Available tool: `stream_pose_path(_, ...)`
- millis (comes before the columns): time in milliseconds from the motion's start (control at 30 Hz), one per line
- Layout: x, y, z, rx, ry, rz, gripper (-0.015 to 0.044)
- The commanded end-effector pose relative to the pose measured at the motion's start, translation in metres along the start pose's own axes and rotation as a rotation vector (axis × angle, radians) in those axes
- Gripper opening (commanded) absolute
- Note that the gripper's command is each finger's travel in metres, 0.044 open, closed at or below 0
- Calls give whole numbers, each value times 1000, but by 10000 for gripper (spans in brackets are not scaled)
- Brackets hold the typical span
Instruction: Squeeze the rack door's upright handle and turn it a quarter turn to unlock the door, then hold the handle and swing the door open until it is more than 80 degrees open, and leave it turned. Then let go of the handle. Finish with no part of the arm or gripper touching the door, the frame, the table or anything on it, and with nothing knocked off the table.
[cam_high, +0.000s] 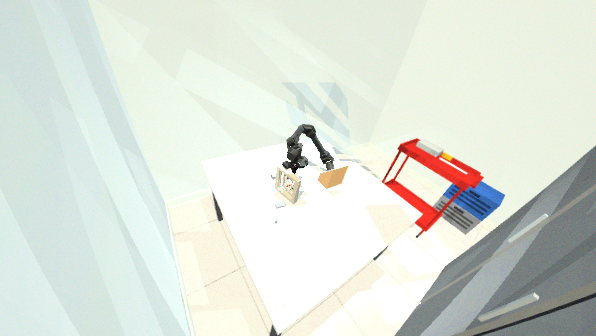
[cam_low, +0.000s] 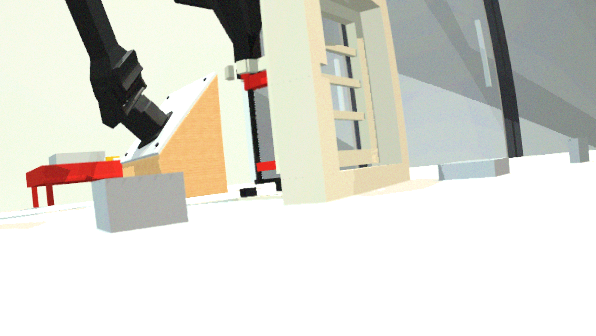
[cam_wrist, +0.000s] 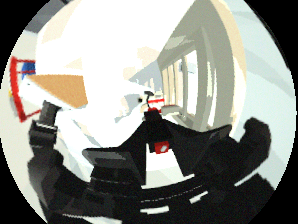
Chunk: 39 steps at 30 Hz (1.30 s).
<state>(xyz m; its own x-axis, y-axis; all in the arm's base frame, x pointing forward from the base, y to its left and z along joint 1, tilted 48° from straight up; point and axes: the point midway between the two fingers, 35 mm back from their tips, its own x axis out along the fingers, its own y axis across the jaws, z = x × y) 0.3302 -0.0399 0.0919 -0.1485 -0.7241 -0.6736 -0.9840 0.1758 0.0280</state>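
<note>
The beige rack frame stands upright on the table. The slatted door shows inside its outline; its exact opening angle cannot be told. My gripper is shut on the upright handle, with black fingers on both sides of it. The handle shows a red part below the fingers in the exterior view and a red end in the wrist view. The frame stands at the right of the wrist view, seen obliquely. The gripped part of the handle is mostly hidden.
The arm's base stands on an orange-sided wedge beside the rack. A grey block is near the wedge. Another grey block and a small one lie beyond the frame. A red trolley stands off the table.
</note>
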Motion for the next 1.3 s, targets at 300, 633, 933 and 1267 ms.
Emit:
stream_pose_path(300,0,15,8,253,-6,-9,16)
stream_pose_path(633,0,30,18,417,-7,-8,16)
stream_pose_path(933,0,43,30,558,-8,-7,16)
stream_pose_path(1267,1,55,45,711,-9,-6,16)
